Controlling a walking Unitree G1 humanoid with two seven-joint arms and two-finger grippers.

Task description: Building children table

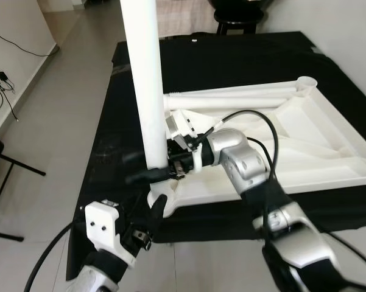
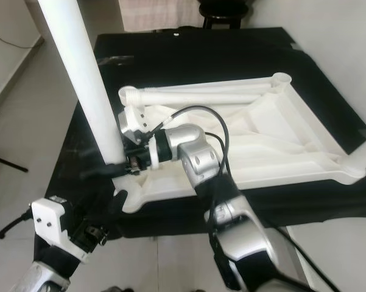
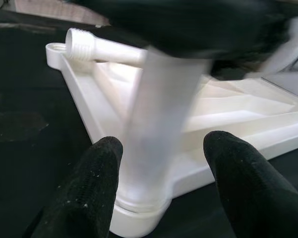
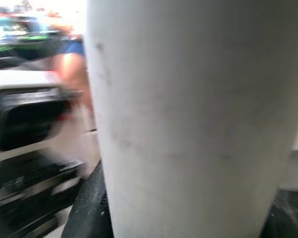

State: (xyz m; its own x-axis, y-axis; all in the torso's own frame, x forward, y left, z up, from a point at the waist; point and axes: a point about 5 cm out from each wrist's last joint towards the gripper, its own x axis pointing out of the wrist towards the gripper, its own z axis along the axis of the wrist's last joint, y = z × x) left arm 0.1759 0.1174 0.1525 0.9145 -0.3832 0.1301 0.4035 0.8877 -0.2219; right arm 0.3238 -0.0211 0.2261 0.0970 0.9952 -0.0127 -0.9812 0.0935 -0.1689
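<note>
The white tabletop (image 1: 320, 143) lies upside down on a black cloth (image 1: 231, 55). A white table leg (image 1: 143, 73) stands upright in its near left corner socket (image 1: 161, 191). My right gripper (image 1: 152, 168) is shut on this leg just above the socket; the leg (image 4: 188, 119) sits close before the right wrist camera. My left gripper (image 1: 152, 214) is open just in front of that corner. Its fingertips (image 3: 96, 168) stand on either side of the leg's base (image 3: 158, 124) without touching it. A second leg (image 1: 231, 94) with a threaded end (image 3: 82, 43) lies along the tabletop's far edge.
The cloth's near edge runs just below the corner socket, with grey floor (image 1: 61, 121) beyond it on the left. Cables (image 1: 0, 79) trail along the left wall. A black stand (image 1: 3, 164) is at the left and a black stool (image 1: 237, 21) at the far end.
</note>
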